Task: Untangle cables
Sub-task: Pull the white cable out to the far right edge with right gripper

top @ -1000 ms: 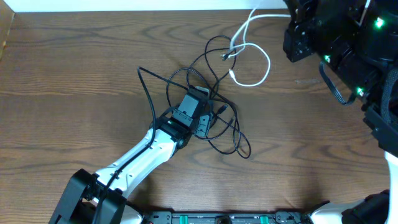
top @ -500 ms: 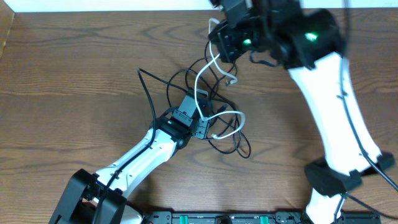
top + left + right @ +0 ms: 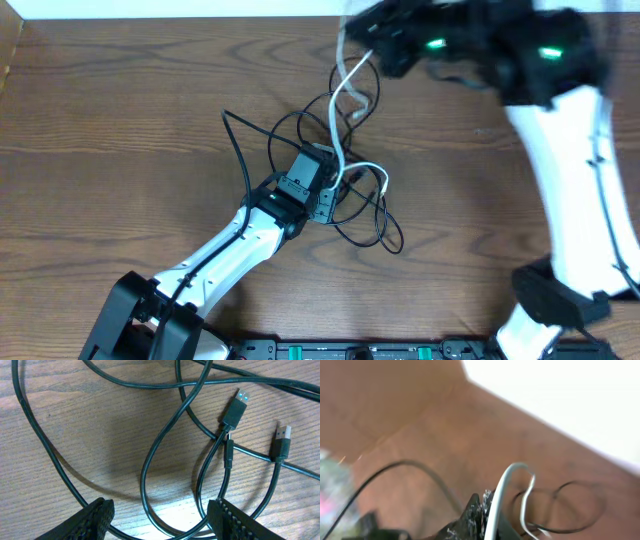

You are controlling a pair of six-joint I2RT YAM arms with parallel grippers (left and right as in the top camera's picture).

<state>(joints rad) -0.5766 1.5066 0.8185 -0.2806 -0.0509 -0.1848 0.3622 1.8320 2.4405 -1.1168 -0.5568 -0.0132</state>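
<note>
the right gripper (image 3: 365,45) is pinching the white cable (image 3: 497,492), holding it up – blurred – while the left gripper (image 3: 161,519), jaws spread, is straddling black cables (image 3: 234,410) on the table (image 3: 120,120).

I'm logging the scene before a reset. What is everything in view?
black cables: number unclear, black, tangled mid-table; two USB plugs show.
white cable: one, white, draped over the tangle toward the far edge.
table: one, brown wood, under everything.
left arm: one, white and black, near left.
right arm: one, white and black, right side.
left pincer: one, black, open over the black cables.
right pincer: one, black, far edge, gripping the white cable.
</note>
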